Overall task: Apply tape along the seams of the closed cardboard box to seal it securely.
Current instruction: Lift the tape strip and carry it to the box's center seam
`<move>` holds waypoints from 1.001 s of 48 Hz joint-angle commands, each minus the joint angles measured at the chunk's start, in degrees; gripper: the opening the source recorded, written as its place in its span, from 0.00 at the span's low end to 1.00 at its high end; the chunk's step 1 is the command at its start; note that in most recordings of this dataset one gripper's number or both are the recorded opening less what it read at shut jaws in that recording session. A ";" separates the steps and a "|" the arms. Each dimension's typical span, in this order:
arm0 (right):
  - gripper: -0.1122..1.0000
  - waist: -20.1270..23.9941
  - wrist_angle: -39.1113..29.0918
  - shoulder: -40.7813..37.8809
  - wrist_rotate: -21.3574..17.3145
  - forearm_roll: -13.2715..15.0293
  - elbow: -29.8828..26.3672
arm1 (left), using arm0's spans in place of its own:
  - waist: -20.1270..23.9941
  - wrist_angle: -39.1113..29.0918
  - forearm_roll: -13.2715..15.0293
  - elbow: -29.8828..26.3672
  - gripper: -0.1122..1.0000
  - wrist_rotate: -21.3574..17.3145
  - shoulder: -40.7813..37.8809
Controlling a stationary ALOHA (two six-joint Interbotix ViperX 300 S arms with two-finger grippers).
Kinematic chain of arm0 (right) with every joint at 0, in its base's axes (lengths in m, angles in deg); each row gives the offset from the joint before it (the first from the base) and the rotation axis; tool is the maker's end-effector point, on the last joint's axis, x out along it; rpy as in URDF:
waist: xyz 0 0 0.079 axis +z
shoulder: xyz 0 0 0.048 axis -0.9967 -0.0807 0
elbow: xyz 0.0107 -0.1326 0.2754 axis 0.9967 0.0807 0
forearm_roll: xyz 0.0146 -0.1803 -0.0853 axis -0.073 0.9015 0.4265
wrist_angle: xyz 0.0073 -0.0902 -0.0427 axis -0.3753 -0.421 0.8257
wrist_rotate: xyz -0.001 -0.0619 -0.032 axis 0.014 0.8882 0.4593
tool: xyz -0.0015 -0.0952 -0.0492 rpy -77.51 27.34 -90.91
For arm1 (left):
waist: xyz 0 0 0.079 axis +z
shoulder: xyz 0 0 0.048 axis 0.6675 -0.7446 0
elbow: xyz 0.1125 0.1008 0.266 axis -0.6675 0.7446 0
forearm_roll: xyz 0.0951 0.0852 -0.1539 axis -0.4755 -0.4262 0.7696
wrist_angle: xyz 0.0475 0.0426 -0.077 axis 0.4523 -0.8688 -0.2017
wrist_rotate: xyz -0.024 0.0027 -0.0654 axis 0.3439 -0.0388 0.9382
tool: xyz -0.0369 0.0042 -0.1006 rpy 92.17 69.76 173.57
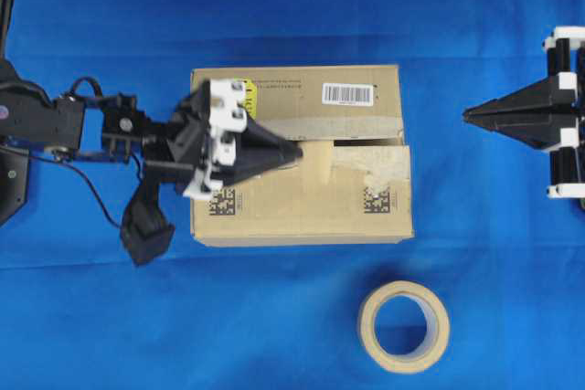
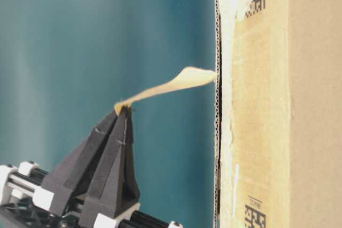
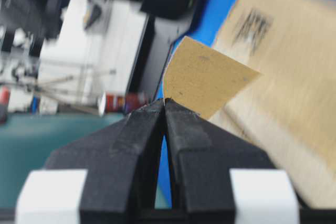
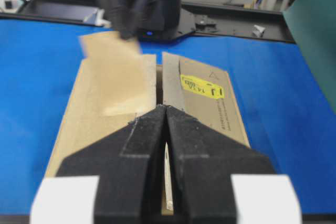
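Observation:
The brown cardboard box lies mid-table with its yellow sticker and barcode label. Its seam is a dark slit edged with pale old tape. My left gripper hovers over the box's left half, shut on one end of the tan tape strip. In the table-level view the strip arcs from the gripper to the box top, its far end touching near the seam. My right gripper is shut and empty, off the box's right end, pointing at it.
A beige tape roll lies flat on the blue cloth in front of the box, towards the right. The left arm's cable hangs to the left of the box. Blue cloth surrounds the box on all sides.

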State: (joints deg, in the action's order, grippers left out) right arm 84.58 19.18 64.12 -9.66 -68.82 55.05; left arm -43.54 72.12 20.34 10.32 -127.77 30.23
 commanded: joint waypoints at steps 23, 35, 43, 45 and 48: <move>0.12 -0.35 0.79 -0.88 0.09 0.18 -1.23 | 3.25 0.70 0.00 0.09 0.11 6.94 -1.49; 0.12 -0.62 0.79 -1.49 0.09 0.18 -1.14 | 4.13 0.70 0.00 2.29 0.11 8.00 -3.96; 0.12 -0.62 1.49 -2.29 0.09 0.18 -1.14 | 4.31 0.70 -0.09 3.60 0.11 8.00 -3.78; 0.12 -0.62 1.85 -2.64 0.09 0.18 -1.14 | 4.39 0.70 -0.09 3.96 0.11 8.00 -3.69; 0.12 -0.62 2.46 -3.08 0.09 0.00 -1.14 | 4.48 0.70 -0.09 4.31 0.11 8.00 -3.43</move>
State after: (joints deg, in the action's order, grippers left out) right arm 84.05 20.41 61.75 -9.66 -68.82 55.05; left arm -39.23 72.38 20.43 14.80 -119.95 25.84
